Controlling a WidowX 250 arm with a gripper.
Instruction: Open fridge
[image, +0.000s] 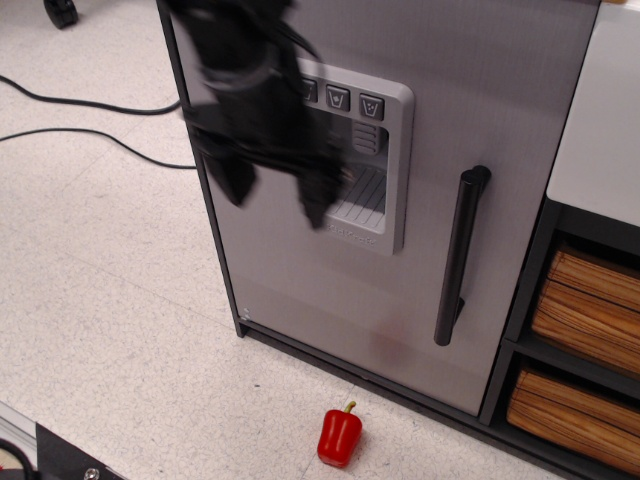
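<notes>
The fridge (440, 200) stands on the floor, its silver-grey door shut, beside a shelf unit (590, 300) with wooden crates. The gripper (278, 195) hangs blurred in front of the door's left half, fingers spread and empty, well apart from the handle (460, 255). That black vertical bar looks the place to grasp — rigid, smooth, probably a little slippery. The door seems a light toy panel; a gentle pull should do, since a hard pull might shift the whole fridge.
</notes>
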